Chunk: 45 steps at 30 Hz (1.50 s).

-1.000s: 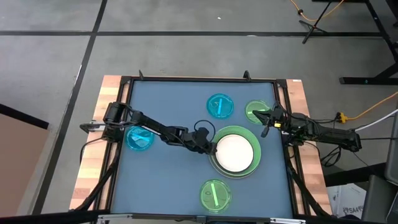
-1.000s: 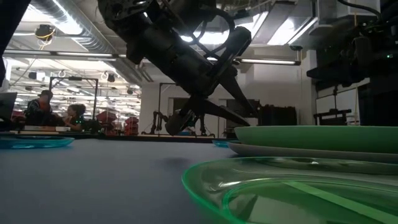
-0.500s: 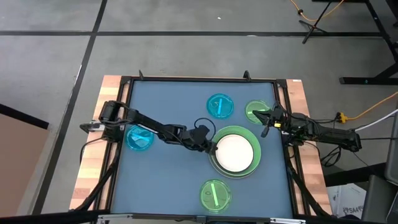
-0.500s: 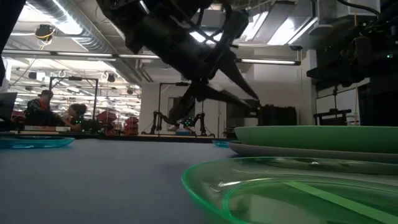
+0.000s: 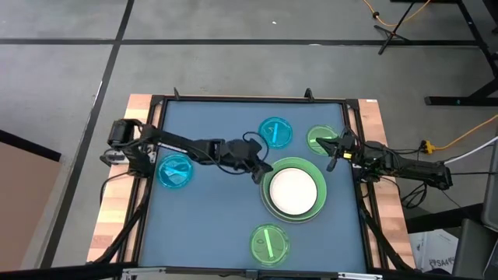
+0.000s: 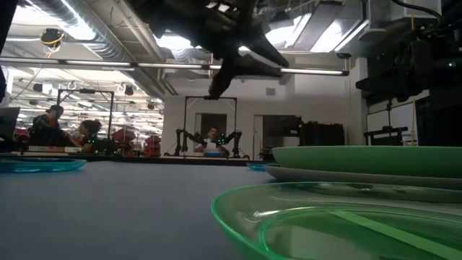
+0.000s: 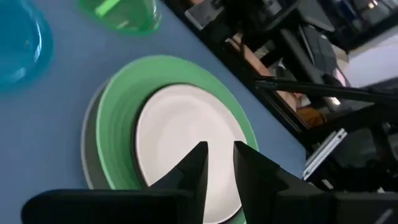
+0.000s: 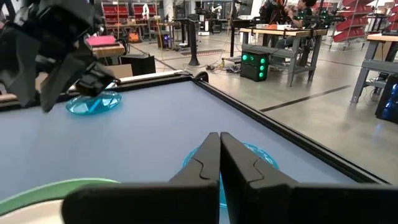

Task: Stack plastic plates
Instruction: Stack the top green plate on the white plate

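Three plastic plates sit stacked right of the table's middle: a white plate (image 5: 293,190) on a light green one (image 5: 268,185) on a grey one (image 7: 89,163). Loose on the blue table lie a small blue plate (image 5: 275,132), a second blue one (image 5: 174,170), a small green one (image 5: 320,140) and another green one (image 5: 269,243). My left gripper (image 5: 262,174) hangs above the stack's left rim, open by a narrow gap with nothing in it (image 7: 219,163). My right gripper (image 5: 330,161) waits shut at the right edge (image 8: 219,140).
A raised black frame (image 5: 249,99) borders the table. The right arm (image 5: 397,163) lies along the right edge over the small green plate. Bare blue surface lies in the table's near left part (image 5: 202,225). People sit far off in the room (image 6: 50,123).
My left gripper has risen from beside the stack's left rim, drawn back a little toward the table's far left, and rolled about its own axis. It carries nothing. The stacked plates and the loose ones lie where they were.
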Available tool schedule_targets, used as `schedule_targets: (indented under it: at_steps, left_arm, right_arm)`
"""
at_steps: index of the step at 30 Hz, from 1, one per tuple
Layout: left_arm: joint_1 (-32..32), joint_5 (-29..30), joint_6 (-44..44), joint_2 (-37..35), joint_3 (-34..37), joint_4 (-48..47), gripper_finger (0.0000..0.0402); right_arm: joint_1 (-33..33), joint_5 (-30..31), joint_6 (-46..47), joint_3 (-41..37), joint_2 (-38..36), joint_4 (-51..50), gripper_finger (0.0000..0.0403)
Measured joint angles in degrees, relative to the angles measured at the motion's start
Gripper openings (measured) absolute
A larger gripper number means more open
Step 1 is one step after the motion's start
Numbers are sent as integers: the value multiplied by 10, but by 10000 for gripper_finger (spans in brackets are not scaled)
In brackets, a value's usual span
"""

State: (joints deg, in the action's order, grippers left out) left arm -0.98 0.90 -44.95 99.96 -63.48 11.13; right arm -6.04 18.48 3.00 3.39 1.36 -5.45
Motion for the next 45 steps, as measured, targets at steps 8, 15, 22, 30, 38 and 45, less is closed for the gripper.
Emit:
schedule_targets:
  at_steps: [8,15,22,30,38,45]
  left_arm:
    - [40,-28,96,-48,0,-54,69]
    - [72,-36,153,-52,0,-82,69]
    - [90,-30,198,-52,0,-91,69]
    - [92,-15,216,-52,0,-91,69]
    - [92,-14,217,-52,0,-91,69]
    - [92,-14,231,-52,0,-92,69]
  right_arm:
    - [0,1,12,-1,0,28,15]
    - [0,24,74,-1,0,28,99]
    - [0,19,87,41,22,20,147]
    - [0,26,107,155,116,-82,147]
    - [0,71,139,283,227,-245,147]
    - [-37,81,136,351,318,-286,147]
